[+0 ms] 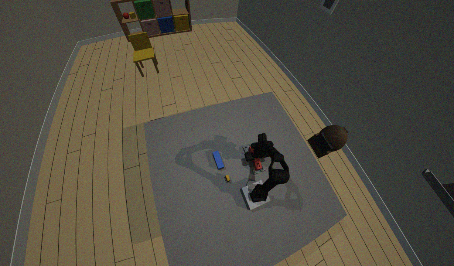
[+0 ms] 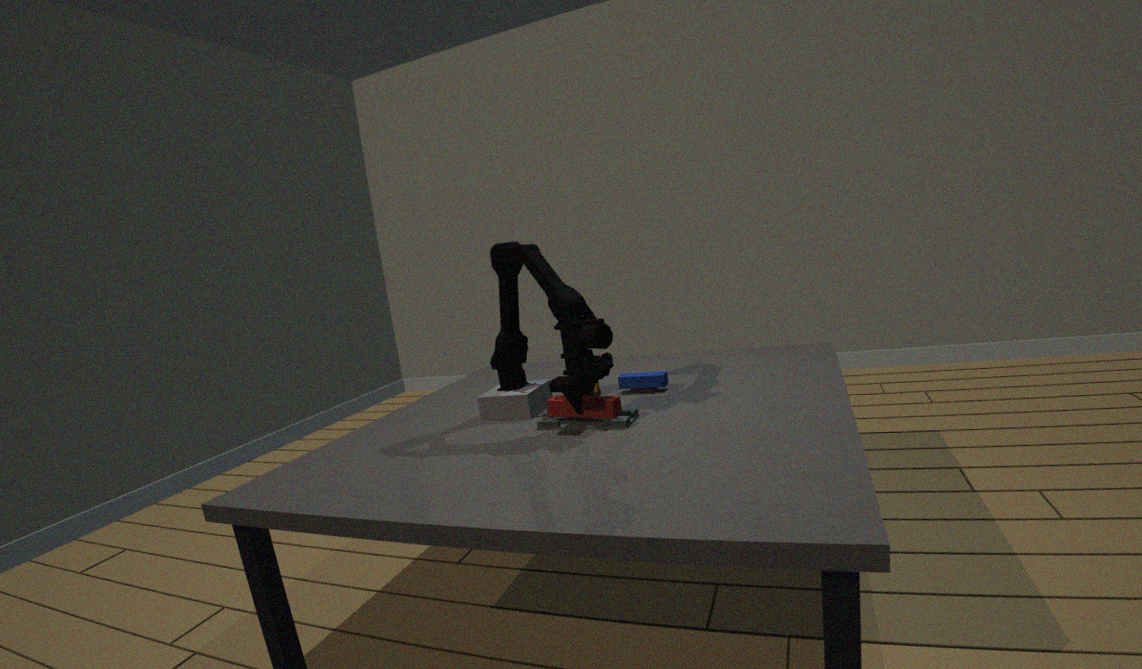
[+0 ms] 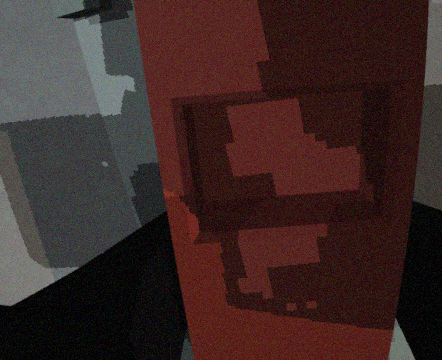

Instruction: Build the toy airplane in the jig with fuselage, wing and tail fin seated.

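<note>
Well left of the claw [image 1: 253,158] [image 2: 580,409], the blue wing [image 1: 218,160] [image 2: 642,381] is left lying. The red fuselage [image 1: 257,164] [image 2: 610,406] [image 3: 291,280] is gripped by the claw, above the cradle [image 1: 258,171] [image 2: 623,422] [image 3: 66,200]; it should be levelled, aligned, then lowered gently.

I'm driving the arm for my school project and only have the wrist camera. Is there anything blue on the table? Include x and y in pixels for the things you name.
Observer: Yes, a blue block [image 1: 218,160] [image 2: 642,381] lies on the table, away from the jig [image 1: 258,171] [image 2: 623,422].
Child: Is anything yellow there?
Observer: Yes, a small yellow piece [image 1: 227,178] lies between the blue block and the arm's white base [image 1: 248,201] [image 2: 507,406] in the top view.
Child: What's my red piece above?
Observer: The jig is under the red fuselage [image 1: 258,164] [image 2: 608,406] [image 3: 286,165].
</note>
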